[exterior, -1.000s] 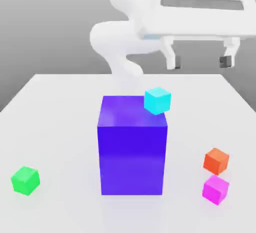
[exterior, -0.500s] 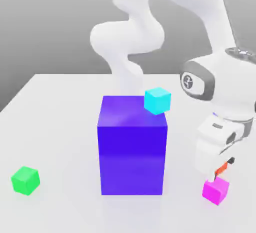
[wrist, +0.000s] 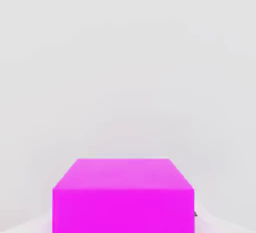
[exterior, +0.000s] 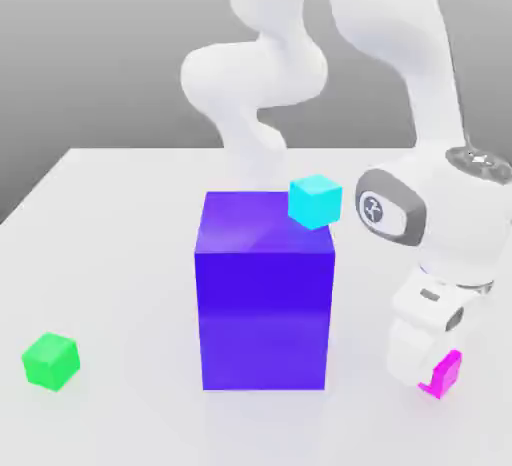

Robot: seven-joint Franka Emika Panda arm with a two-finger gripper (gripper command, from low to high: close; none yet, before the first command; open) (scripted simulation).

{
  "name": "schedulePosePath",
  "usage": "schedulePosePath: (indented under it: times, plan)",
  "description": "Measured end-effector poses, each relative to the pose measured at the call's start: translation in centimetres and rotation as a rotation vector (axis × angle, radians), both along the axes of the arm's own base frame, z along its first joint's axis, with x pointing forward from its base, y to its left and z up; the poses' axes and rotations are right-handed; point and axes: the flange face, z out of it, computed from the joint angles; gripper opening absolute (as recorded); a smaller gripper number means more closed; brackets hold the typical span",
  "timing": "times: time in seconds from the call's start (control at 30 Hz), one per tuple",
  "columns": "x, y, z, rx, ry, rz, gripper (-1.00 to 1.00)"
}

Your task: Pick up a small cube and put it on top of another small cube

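The gripper was lowered to the white table, at the exterior view's right of the large blue block, its fingers closed narrow around the magenta cube. The cyan cube was seen by the block's top corner, the green cube well apart at the left.

Bright, even, soft light; faint shadows, glossy tabletop reflections, no blur.

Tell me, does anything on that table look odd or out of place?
One thing: the small cyan cube seems perched at the top back corner of the big purple block, tilted and overhanging its edge. The green cube sits flat on the table; the magenta cube is low by the arm.
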Motion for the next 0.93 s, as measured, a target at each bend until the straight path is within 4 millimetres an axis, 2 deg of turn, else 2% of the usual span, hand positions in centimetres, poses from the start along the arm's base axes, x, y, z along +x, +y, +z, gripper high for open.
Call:
schedulePosePath:
  times: [0.03, 0.07, 0.2, 0.27, 0.37, 0.43, 0.5, 0.57, 0.63, 0.7, 0.8, 0.83, 0.93]
  plan:
    - [0.5, -0.6, 0.5, 0.0, 0.0, -0.035, -1.0]
    - [1.7, -2.3, 1.0, -0.001, -0.006, -0.077, -1.0]
    - [5.9, -12.0, 2.5, -0.014, -0.021, -0.259, -1.0]
    - [6.9, -16.9, 3.2, -0.019, -0.026, -0.341, -1.0]
    - [7.3, -24.2, 4.2, -0.025, -0.033, -0.462, -1.0]
    - [6.8, -29.5, 4.9, -0.028, -0.036, -0.552, -1.0]
    - [5.4, -35.9, 5.6, -0.03, -0.04, -0.667, -1.0]
    - [2.6, -43.2, 6.4, -0.029, -0.041, -0.81, -1.0]
    - [-2.1, -50.5, 6.3, -0.014, -0.018, -0.965, -1.0]
    - [-2.9, -51.4, 4.6, -0.002, -0.005, -0.98, -1.0]
    - [-3.1, -51.6, 1.1, 0.001, -0.001, -0.981, -1.0]
    - [-3.2, -51.6, 0.2, 0.0, 0.0, -0.982, 1.0]
    - [-3.2, -51.6, 0.2, 0.0, 0.0, -0.982, 1.0]
